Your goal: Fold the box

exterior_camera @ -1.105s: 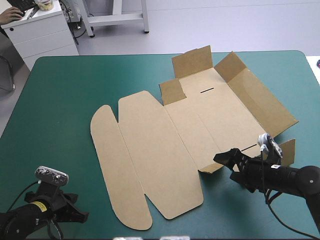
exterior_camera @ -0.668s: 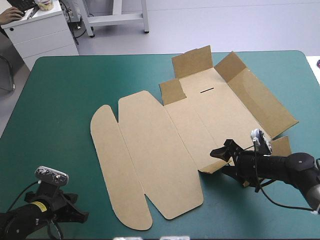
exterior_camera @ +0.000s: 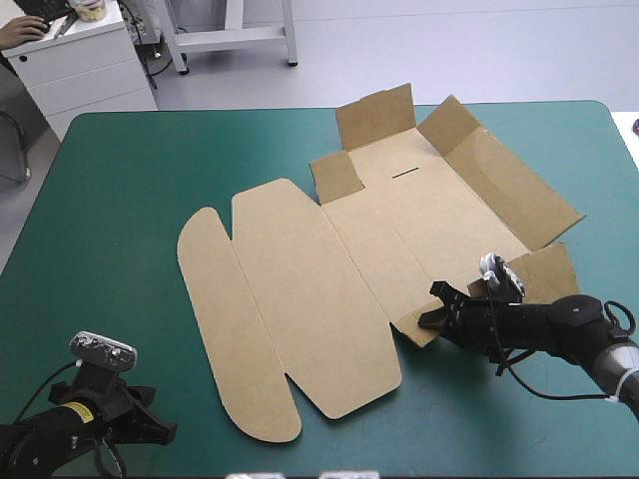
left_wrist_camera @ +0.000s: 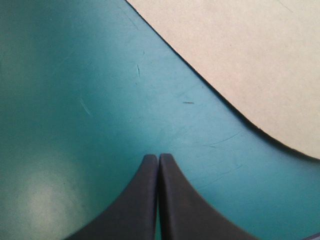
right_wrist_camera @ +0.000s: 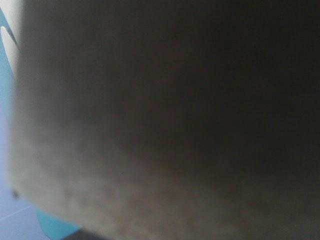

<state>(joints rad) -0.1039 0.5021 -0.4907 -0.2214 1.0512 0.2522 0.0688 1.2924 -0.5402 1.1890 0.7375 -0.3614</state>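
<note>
The brown box (exterior_camera: 329,269) lies mostly flat in the middle of the table, its rounded lid panels toward the left. Short flaps and one long wall are raised at its far right end. My right gripper (exterior_camera: 434,314) is low at the box's near right corner, shut on the small flap there. In the right wrist view brown board (right_wrist_camera: 175,125) fills nearly everything and hides the fingers. My left gripper (left_wrist_camera: 159,156) is shut and holds nothing. It rests near the table's front left corner (exterior_camera: 160,431), with the box's rounded lid edge (left_wrist_camera: 240,60) ahead of it.
The teal-green cover (exterior_camera: 130,180) surrounds the box on all sides. The table's right edge (exterior_camera: 627,150) runs just beyond the raised long wall and the right arm.
My right gripper slid in onto the near right flap and went from open to shut on it. The whole box shifted slightly left and away. The left arm stayed put.
</note>
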